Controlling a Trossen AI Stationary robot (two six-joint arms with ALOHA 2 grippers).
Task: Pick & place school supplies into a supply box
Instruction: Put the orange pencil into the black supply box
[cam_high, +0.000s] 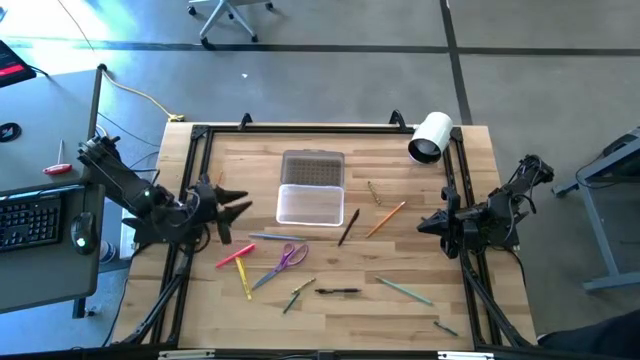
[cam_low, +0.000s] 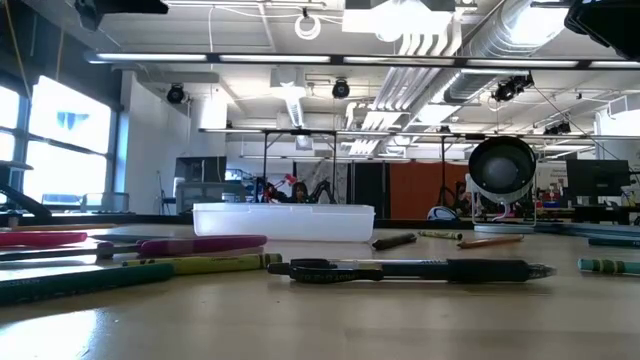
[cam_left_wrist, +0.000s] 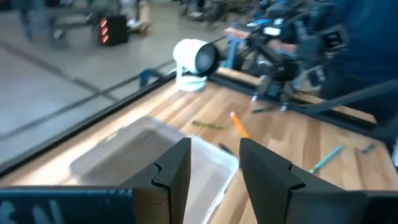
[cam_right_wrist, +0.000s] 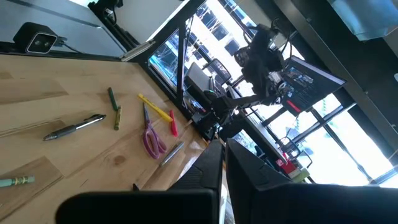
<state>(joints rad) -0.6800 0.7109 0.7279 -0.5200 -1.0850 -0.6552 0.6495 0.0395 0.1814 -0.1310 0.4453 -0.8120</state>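
1. The left gripper (cam_high: 243, 208) is hanging partly open and empty at the table's left edge; the right gripper (cam_high: 424, 224) is waiting shut and empty at the right edge
2. The school supplies (cam_high: 285, 262) are lying scattered near the open supply box (cam_high: 311, 203)
3. They are looking light, stiff and prone to rolling; pinching mid-shaft seems safest
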